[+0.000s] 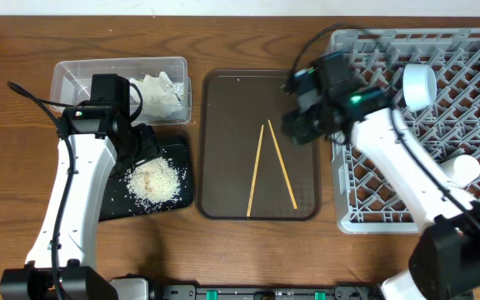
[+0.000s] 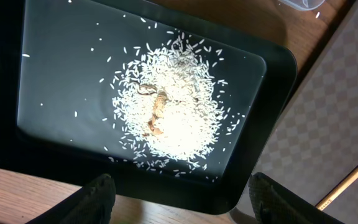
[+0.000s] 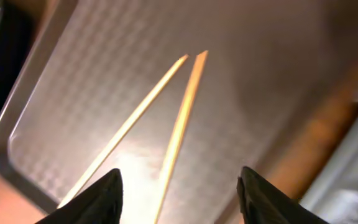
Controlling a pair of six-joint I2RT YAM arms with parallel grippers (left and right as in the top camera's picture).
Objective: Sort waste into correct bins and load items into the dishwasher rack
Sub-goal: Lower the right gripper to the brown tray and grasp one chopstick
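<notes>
Tabletop scene: right gripper (image 3: 180,180), spread, hovers over chopsticks (image 1: 256,171) on tray (image 1: 223,108); left gripper (image 2: 182,190) spread above rice (image 2: 169,112). Chopstick pickup likely: descend, pinch.

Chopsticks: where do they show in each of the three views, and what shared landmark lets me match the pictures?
Overhead: the chopsticks lie in a narrow V mid-picture, on the brown tray.
Left wrist: only part of one stick shows, at the lower right edge.
Right wrist: both run through the centre, tips nearly meeting near the top.
Shared landmark: the brown tray's textured floor.
</notes>
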